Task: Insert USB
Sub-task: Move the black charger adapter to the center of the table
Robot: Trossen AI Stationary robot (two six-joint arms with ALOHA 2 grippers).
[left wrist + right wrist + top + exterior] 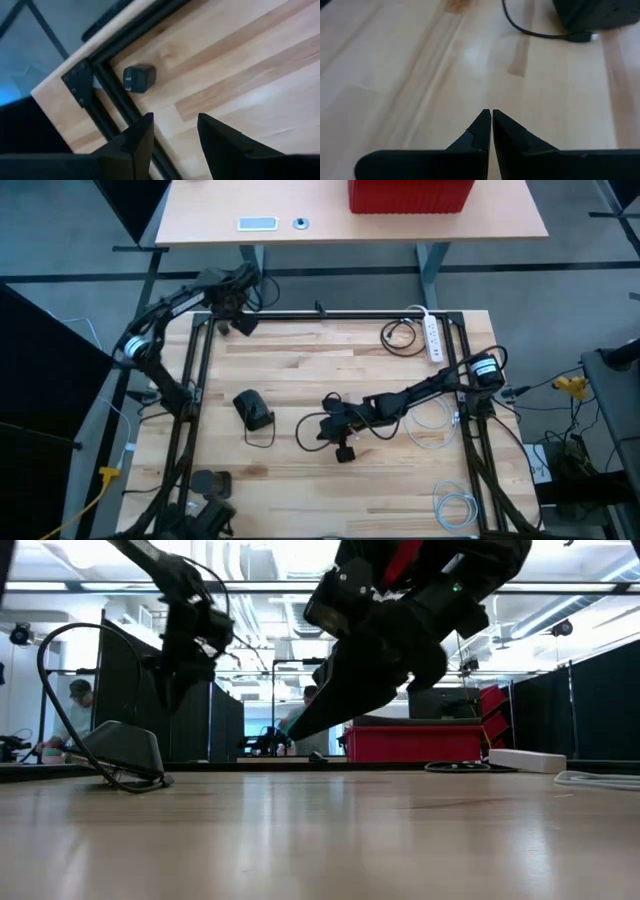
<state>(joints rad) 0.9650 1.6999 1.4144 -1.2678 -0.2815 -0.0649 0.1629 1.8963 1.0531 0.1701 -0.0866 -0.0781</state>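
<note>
- Your left tool (172,132) hangs spread and empty above the small black charger (139,79) at the worktop (300,380) corner; descend crooked and it slides away.
- Your right tool (491,122) is pressed together, holding nothing; the USB plug (584,36) lies loose nearby and a careless sweep may drag its cable (530,30).

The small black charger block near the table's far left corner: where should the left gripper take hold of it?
Grip the charger block across its flat sides, coming straight down from above; it lies right by the frame rail, port face showing. The left gripper hovers open nearby.
</note>
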